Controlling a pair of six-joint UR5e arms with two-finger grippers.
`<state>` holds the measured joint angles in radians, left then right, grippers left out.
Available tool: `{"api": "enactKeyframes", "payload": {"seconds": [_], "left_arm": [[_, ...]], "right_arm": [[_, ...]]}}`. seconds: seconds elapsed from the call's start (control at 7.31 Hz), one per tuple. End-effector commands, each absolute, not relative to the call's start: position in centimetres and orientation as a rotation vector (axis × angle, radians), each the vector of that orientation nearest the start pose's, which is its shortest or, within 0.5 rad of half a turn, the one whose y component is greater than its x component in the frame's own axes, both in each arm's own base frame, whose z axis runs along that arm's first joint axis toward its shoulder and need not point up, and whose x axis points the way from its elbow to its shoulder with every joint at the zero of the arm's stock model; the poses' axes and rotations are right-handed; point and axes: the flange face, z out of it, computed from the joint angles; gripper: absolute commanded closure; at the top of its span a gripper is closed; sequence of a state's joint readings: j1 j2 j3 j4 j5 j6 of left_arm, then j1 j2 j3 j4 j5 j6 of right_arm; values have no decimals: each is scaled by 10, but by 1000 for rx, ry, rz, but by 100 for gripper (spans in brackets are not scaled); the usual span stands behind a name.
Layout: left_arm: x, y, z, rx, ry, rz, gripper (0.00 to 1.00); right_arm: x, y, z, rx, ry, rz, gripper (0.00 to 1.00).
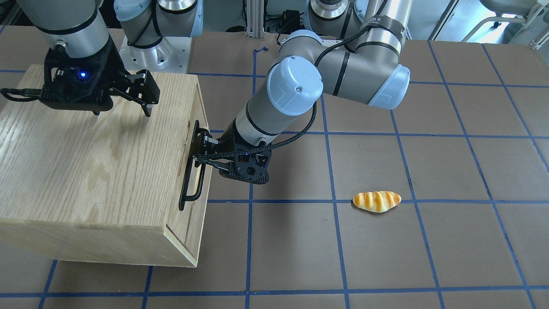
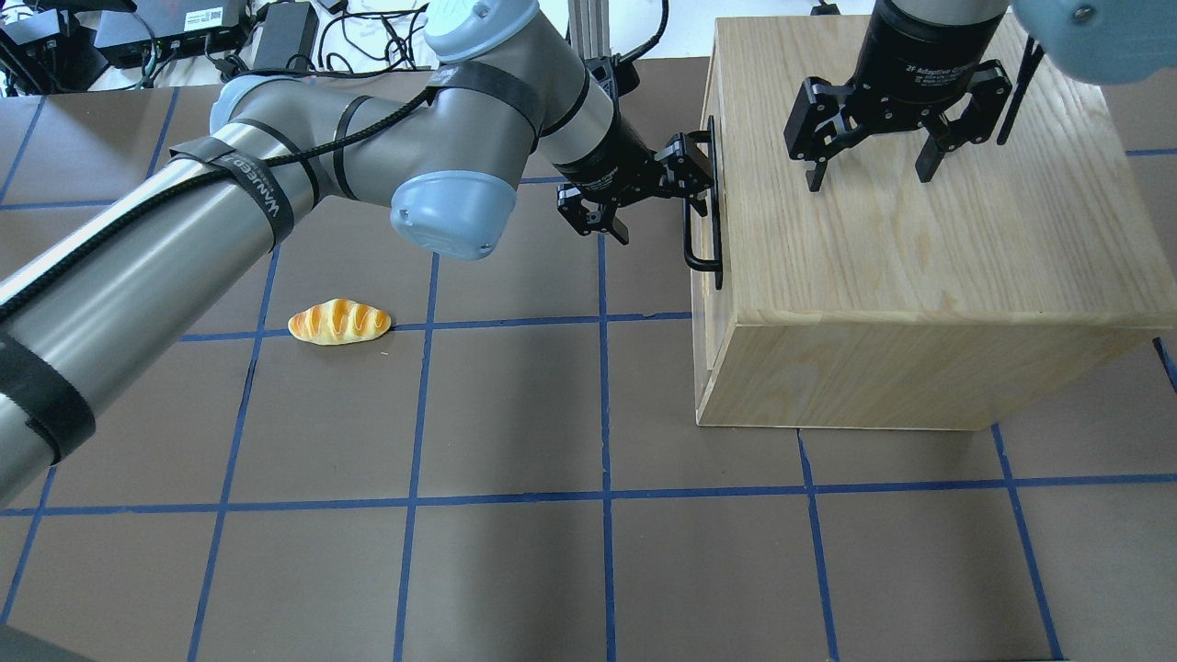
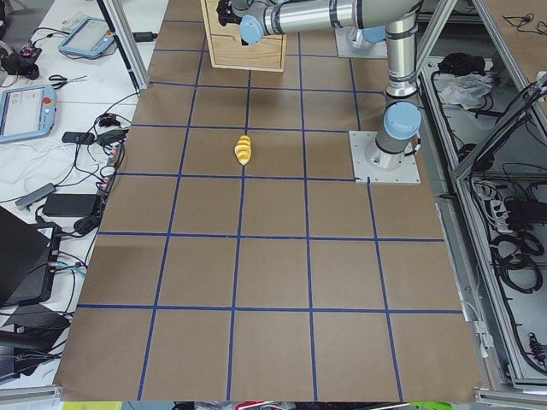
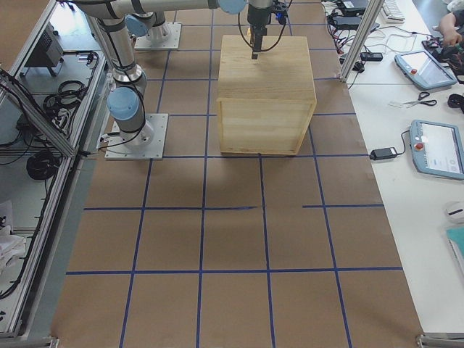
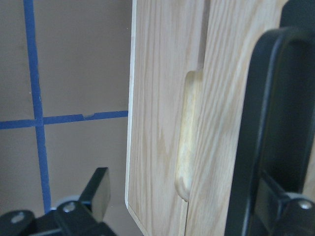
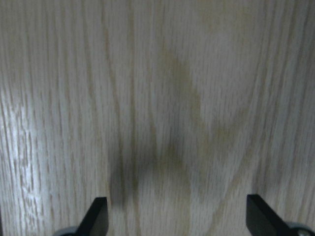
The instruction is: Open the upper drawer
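The upper drawer's light-wood front (image 1: 200, 176) faces the table's middle and sits about flush with the oak cabinet (image 1: 85, 163). Its long black bar handle (image 1: 191, 171) also shows in the overhead view (image 2: 706, 216) and in the left wrist view (image 5: 263, 128). My left gripper (image 1: 205, 151) is open at the handle. One finger (image 5: 288, 209) is right at the bar and the other finger (image 5: 96, 189) stands well off it. The slot cut-out (image 5: 187, 137) shows beside the bar. My right gripper (image 2: 869, 175) is open and empty just above the cabinet top.
A toy bread roll (image 1: 376, 201) lies on the brown mat, away from the cabinet, and shows in the overhead view (image 2: 338, 322). The cabinet (image 4: 267, 80) stands on the robot's right half. Blue tape lines grid the mat.
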<state>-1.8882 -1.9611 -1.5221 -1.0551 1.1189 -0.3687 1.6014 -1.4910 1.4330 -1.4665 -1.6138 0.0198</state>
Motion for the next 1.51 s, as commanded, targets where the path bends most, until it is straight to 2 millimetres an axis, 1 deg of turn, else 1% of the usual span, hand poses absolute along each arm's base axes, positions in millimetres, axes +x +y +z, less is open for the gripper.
{"api": "enactKeyframes", "payload": {"seconds": [0.0,0.27,0.41,0.82,0.96,1.09,1.37], "left_arm": [[-362,-561,349,93,3548,-88,0],[-356,-559,361,138,3545,-127,0],[-345,-562,365,144,3519,-150,0],[-310,-577,370,59,3510,-177,0],[-302,-575,376,145,3484,-184,0],[-286,-578,375,136,3455,-155,0],[-276,-570,361,109,3452,-104,0]], "right_arm": [[145,-516,505,-19,3185,72,0],[145,-516,505,-19,3185,72,0],[145,-516,504,-19,3185,74,0],[145,-516,505,-19,3185,72,0],[145,-516,505,-19,3185,72,0],[144,-516,505,-16,3185,72,0],[145,-516,504,-21,3185,74,0]]}}
